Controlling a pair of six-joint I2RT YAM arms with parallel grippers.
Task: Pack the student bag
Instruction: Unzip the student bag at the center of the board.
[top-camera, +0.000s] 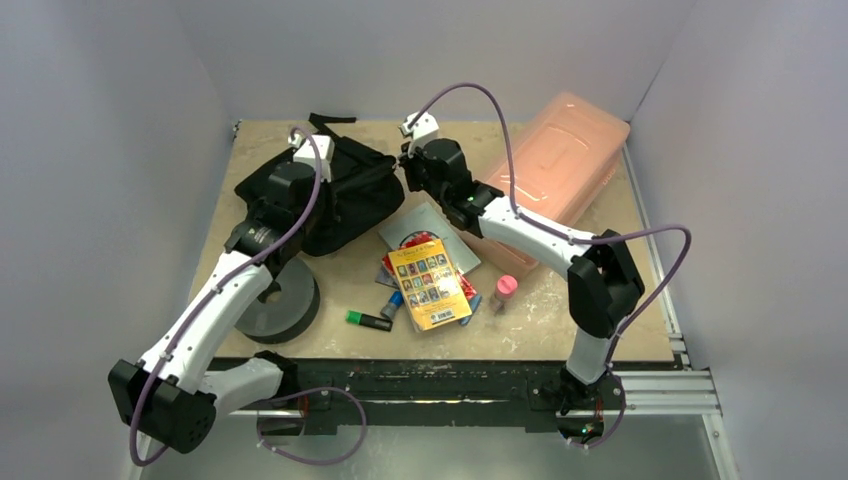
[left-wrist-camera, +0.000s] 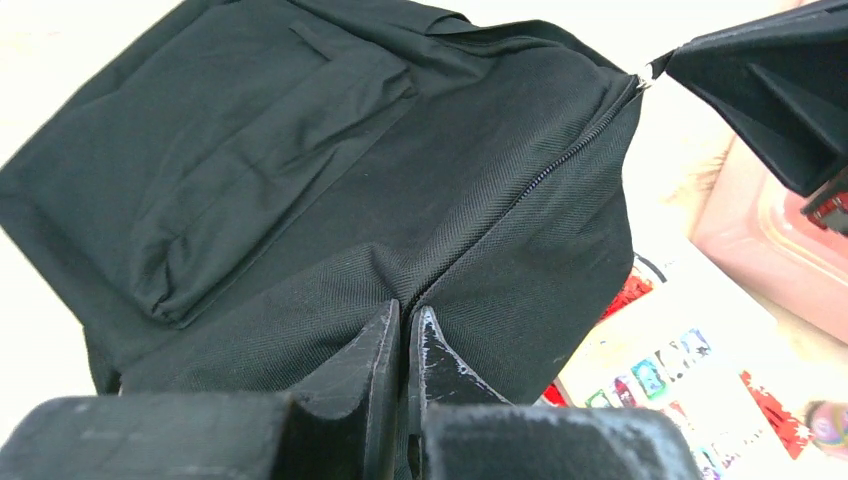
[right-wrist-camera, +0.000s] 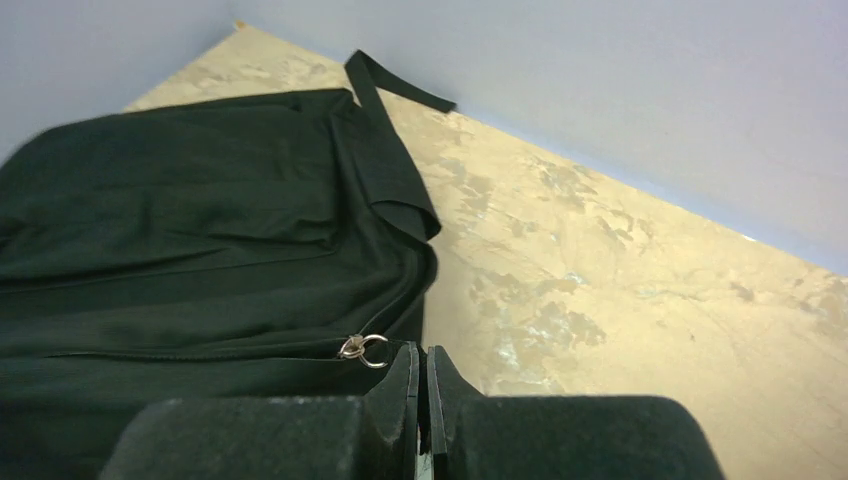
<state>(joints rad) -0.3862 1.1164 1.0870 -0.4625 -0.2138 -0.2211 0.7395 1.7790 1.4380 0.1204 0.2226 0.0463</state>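
Observation:
The student bag (top-camera: 352, 212) is a black fabric backpack held up at the back left of the table. My left gripper (top-camera: 318, 190) is over it, and in the left wrist view its jaws (left-wrist-camera: 405, 312) are shut on a pinch of bag fabric (left-wrist-camera: 300, 200) at the zipper seam. My right gripper (top-camera: 405, 178) is at the bag's right edge. In the right wrist view it (right-wrist-camera: 421, 352) is shut on the zipper pull, next to the metal ring (right-wrist-camera: 365, 348). The zipper (left-wrist-camera: 575, 145) runs taut between the two grippers.
A translucent pink box (top-camera: 555, 165) lies at the back right. A yellow card book (top-camera: 430, 283), a grey notebook (top-camera: 425, 222), a green highlighter (top-camera: 368, 320), a blue marker (top-camera: 392, 305) and a pink-capped bottle (top-camera: 505, 290) lie mid-table. A dark foam ring (top-camera: 280, 300) sits under the left arm.

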